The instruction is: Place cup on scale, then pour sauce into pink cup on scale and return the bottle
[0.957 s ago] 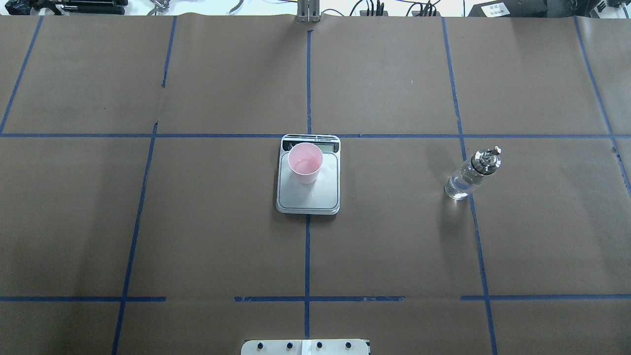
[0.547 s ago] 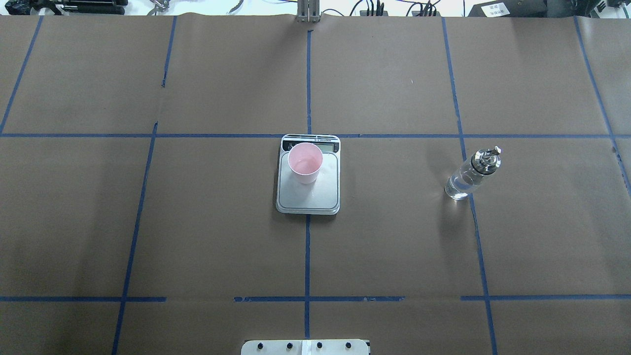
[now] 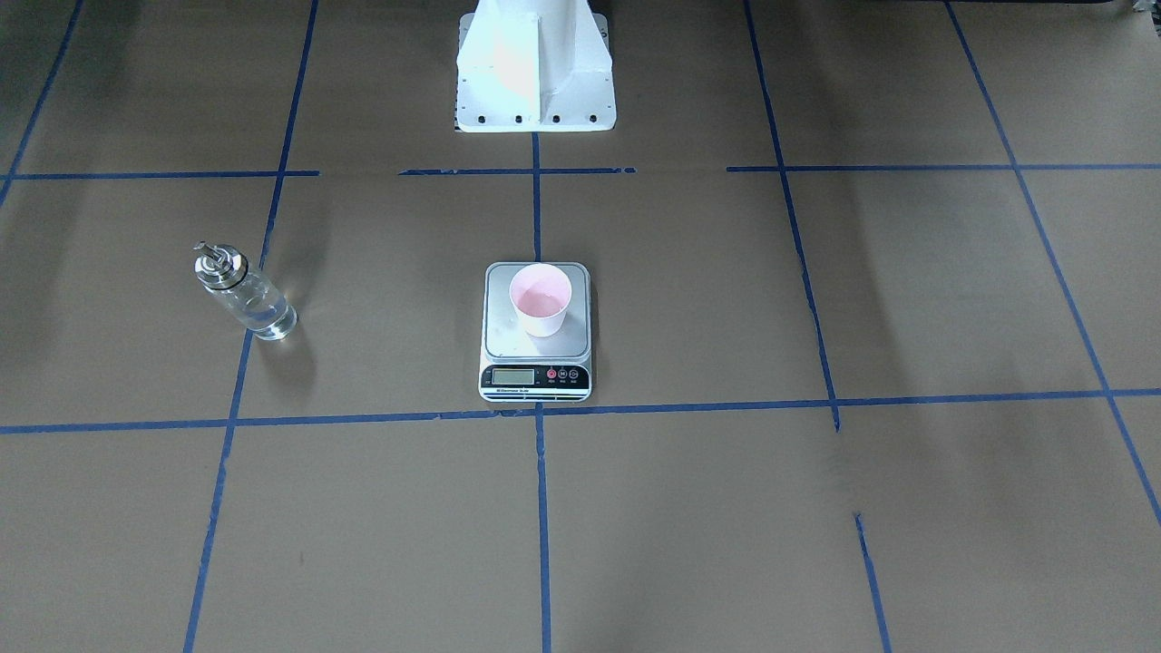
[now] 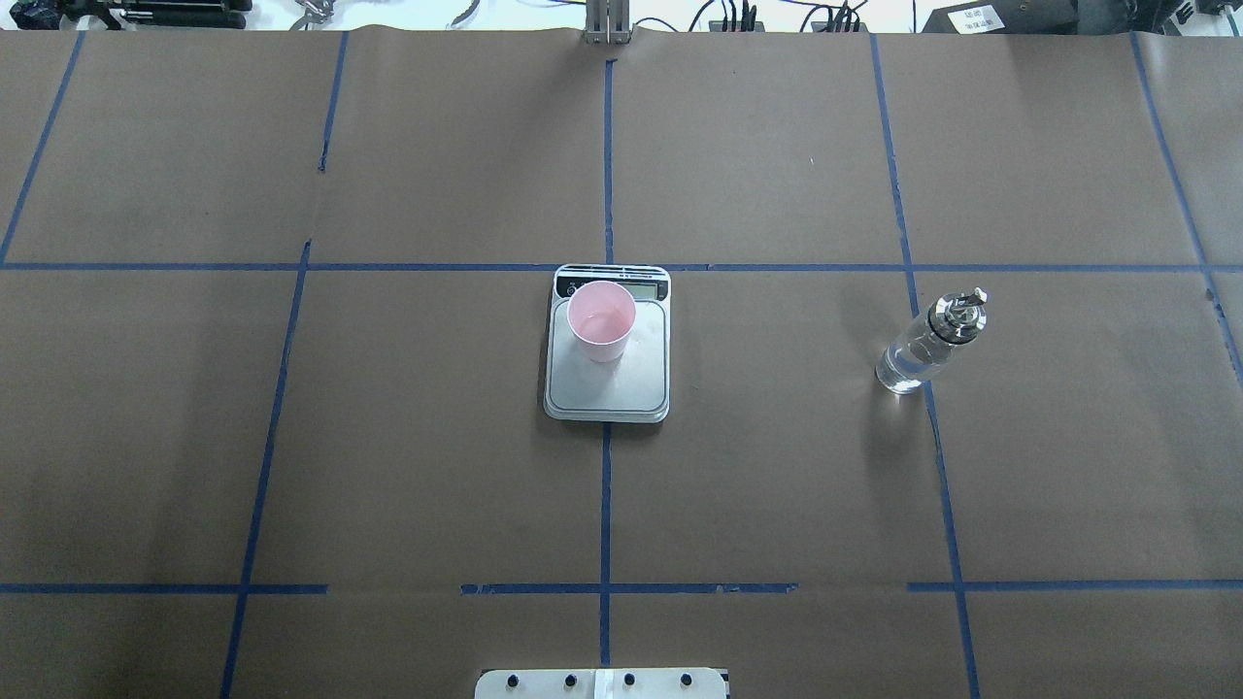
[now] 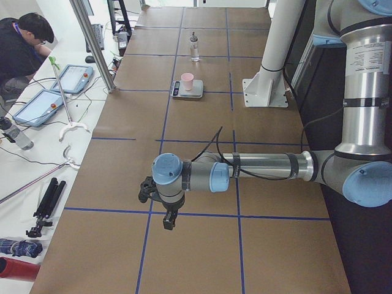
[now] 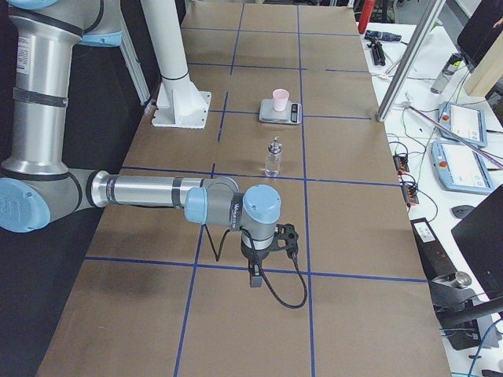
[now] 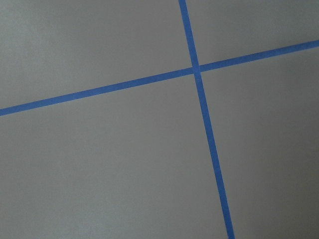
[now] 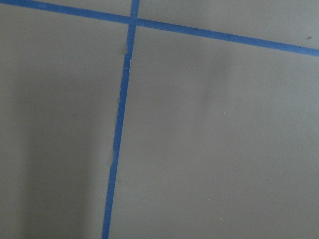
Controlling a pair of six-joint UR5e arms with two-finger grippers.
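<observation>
The pale pink cup [image 4: 602,320] stands upright on the silver scale [image 4: 607,390] at the table's middle, on the half of the platform nearer the display [image 3: 513,375]. The clear glass bottle [image 4: 923,349] with its silver pourer cap stands upright on the table, well apart from the scale on my right arm's side, with clear sauce [image 4: 903,372] in its lower part. My left gripper [image 5: 168,220] hangs high over the table's left end. My right gripper [image 6: 255,276] hangs over the right end. Both show only in the side views, so I cannot tell whether they are open or shut. Both wrist views show only brown paper and blue tape.
The white robot pedestal [image 3: 535,63] stands behind the scale. Brown paper with blue tape lines [image 4: 607,505] covers the table. A person [image 5: 24,43] sits at a side bench with tablets [image 5: 76,76], cables and a tripod [image 5: 46,205].
</observation>
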